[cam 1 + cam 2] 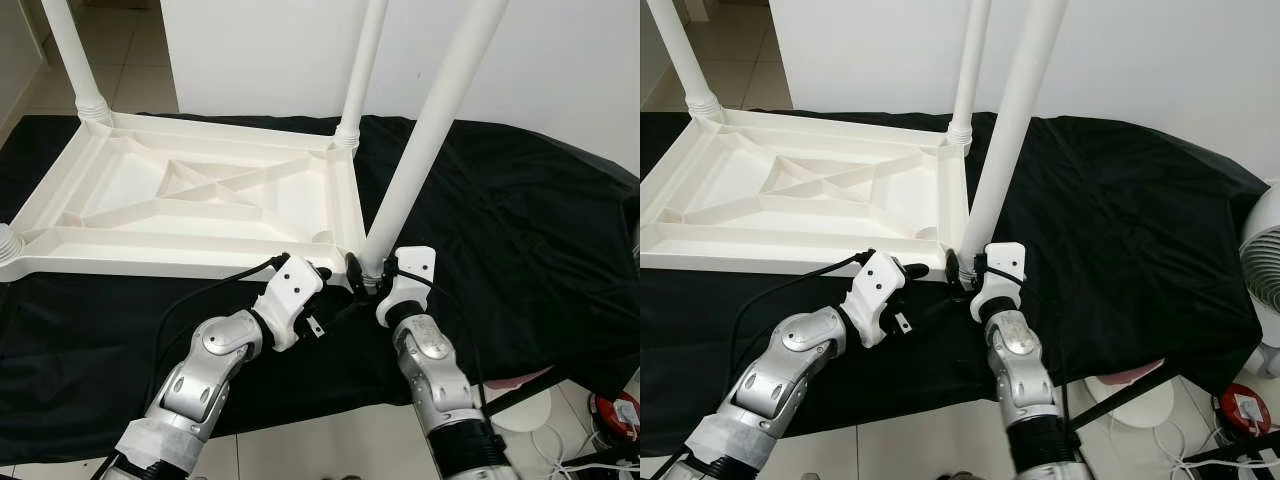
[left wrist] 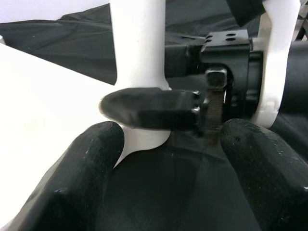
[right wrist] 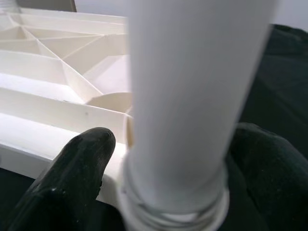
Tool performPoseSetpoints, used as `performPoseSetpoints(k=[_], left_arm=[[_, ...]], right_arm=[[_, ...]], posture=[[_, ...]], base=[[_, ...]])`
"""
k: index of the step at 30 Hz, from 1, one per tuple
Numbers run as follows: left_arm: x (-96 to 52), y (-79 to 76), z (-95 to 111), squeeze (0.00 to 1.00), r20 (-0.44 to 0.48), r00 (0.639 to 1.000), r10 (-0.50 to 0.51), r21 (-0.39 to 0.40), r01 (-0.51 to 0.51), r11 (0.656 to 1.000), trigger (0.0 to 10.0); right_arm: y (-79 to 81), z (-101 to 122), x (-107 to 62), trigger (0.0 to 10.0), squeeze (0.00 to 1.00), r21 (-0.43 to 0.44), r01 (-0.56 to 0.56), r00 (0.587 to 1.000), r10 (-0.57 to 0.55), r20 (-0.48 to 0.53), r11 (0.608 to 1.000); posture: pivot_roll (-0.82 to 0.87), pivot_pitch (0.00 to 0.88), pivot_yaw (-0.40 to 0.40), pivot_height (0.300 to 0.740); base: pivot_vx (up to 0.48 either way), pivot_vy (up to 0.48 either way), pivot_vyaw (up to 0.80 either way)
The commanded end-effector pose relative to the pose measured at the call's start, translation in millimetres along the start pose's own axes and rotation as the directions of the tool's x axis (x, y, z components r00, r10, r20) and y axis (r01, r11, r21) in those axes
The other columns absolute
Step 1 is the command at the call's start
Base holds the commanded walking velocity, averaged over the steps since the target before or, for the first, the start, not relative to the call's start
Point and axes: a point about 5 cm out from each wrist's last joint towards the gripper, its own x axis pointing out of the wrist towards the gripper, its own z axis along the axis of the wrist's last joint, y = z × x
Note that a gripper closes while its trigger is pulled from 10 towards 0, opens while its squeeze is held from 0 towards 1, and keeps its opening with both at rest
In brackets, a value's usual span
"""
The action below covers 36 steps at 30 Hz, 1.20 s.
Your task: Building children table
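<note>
A white plastic tabletop (image 1: 190, 200) is being kept upside down on a black cloth (image 1: 500, 220), ribbed underside facing up, and three legs are being seen standing in its corner sockets: a far left leg (image 1: 68, 50), a far right leg (image 1: 362, 65) and a near right leg (image 1: 430, 130), which is leaning a bit away from the tabletop. At the left edge of the left eye view a ribbed stub (image 1: 8, 245) is being shown at the fourth corner, too cropped to tell more. The near right leg's base is being straddled by the open right gripper (image 1: 364, 272), one black finger on each side of the tube, right above the threaded collar; that's clearest in the right wrist view, where the leg (image 3: 187, 96) is sitting between the two fingers (image 3: 77, 168) with the tabletop ribs (image 3: 57, 62) beyond them. The left gripper (image 1: 318, 272) is being held just beside that same corner, and its wrist view is showing its two fingers (image 2: 82, 178) spread apart and grasping nothing, with the leg's foot and the right gripper's finger (image 2: 149, 108) straight ahead between them. A black cable (image 1: 190, 300) is being draped over the cloth behind the left arm. Off past the right gripper, on the tiled floor, a red and white object (image 1: 1243, 410) and some white cords (image 1: 1200, 462) are being seen, and a white fan (image 1: 1265, 270) is being shown at the edge of the right eye view.
</note>
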Motion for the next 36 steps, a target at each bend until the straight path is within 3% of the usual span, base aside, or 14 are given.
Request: performPoseSetpoints(k=[1, 9, 13, 20, 21, 23, 24, 25, 35, 36], left_arm=[[1.9, -0.1, 0, 0.0, -0.005, 1.0, 0.023, 0.001, -0.023, 1.0, 10.0], [3.2, 1.6, 1, 0.0, -0.001, 1.0, 0.021, 0.004, -0.021, 1.0, 10.0], [3.8, 2.3, 2, 0.0, 0.002, 1.0, 0.023, 0.008, -0.023, 1.0, 10.0], [2.1, 3.5, 3, 0.0, 0.002, 0.999, 0.033, 0.011, -0.033, 0.999, 10.0], [1.7, 3.9, 3, 0.0, 0.002, 0.999, 0.036, 0.012, -0.036, 0.999, 10.0], [1.7, 3.9, 3, 0.0, 0.002, 0.999, 0.036, 0.012, -0.036, 0.999, 10.0], [1.4, 4.0, 3, 0.0, 0.001, 0.999, 0.039, 0.013, -0.039, 0.999, 10.0], [0.9, 4.1, 2, 0.0, 0.001, 0.999, 0.043, 0.012, -0.043, 0.999, 10.0], [-0.2, 4.3, 2, 0.0, -0.001, 0.999, 0.048, 0.011, -0.048, 0.999, 10.0], [-0.2, 4.1, 2, 0.0, 0.0, 0.999, 0.046, 0.011, -0.046, 0.999, 10.0]], right_arm=[[-7.7, 1, 1.9, 10.0, 0.0, -0.021, -0.057, 0.998, 0.058, 0.009, 0.998], [-20.2, 13, 19.6, 10.0, 0.0, -0.099, -0.222, 0.975, 0.222, -0.008, 0.97], [-16.1, 16, 32.7, 10.0, 0.0, -0.128, -0.315, 0.949, 0.312, -0.043, 0.94], [-6.7, 10, 41.2, 10.0, 0.0, -0.147, -0.416, 0.909, 0.403, -0.109, 0.898], [-4.9, 8, 42.5, 5.0, 0.0, -0.144, -0.438, 0.898, 0.423, -0.121, 0.887], [-4.9, 8, 42.5, 5.0, 0.0, -0.144, -0.438, 0.898, 0.423, -0.121, 0.887], [-4.6, 7, 43.5, 1.3, 0.0, -0.131, -0.45, 0.891, 0.434, -0.134, 0.883], [-4.5, 4, 43.5, 0.0, 0.0, -0.124, -0.464, 0.883, 0.446, -0.149, 0.877], [-11.4, -3, 41.2, 0.0, 0.0, -0.099, -0.476, 0.874, 0.459, -0.16, 0.874], [-12.5, -3, 41.1, 5.5, 0.0, -0.095, -0.46, 0.883, 0.444, -0.154, 0.883]], posture=[[0.08, 0.054, -0.096, 0.74], [0.08, 0.048, -0.094, 0.74], [0.09, 0.046, -0.095, 0.74], [0.1, 0.044, -0.098, 0.74], [0.11, 0.044, -0.102, 0.74], [0.11, 0.044, -0.102, 0.74], [0.11, 0.044, -0.102, 0.74], [0.11, 0.044, -0.102, 0.74], [0.11, 0.046, -0.103, 0.74], [0.11, 0.046, -0.102, 0.74]], base=[[0.0, 0.0, 0.0], [0.0, 0.0, 0.0], [0.0, 0.0, 0.0], [0.0, 0.0, 0.0], [0.0, 0.0, 0.0], [0.0, 0.0, 0.0], [0.0, 0.0, 0.0], [0.0, 0.0, 0.0], [0.0, 0.0, 0.0], [0.0, 0.0, 0.0]])
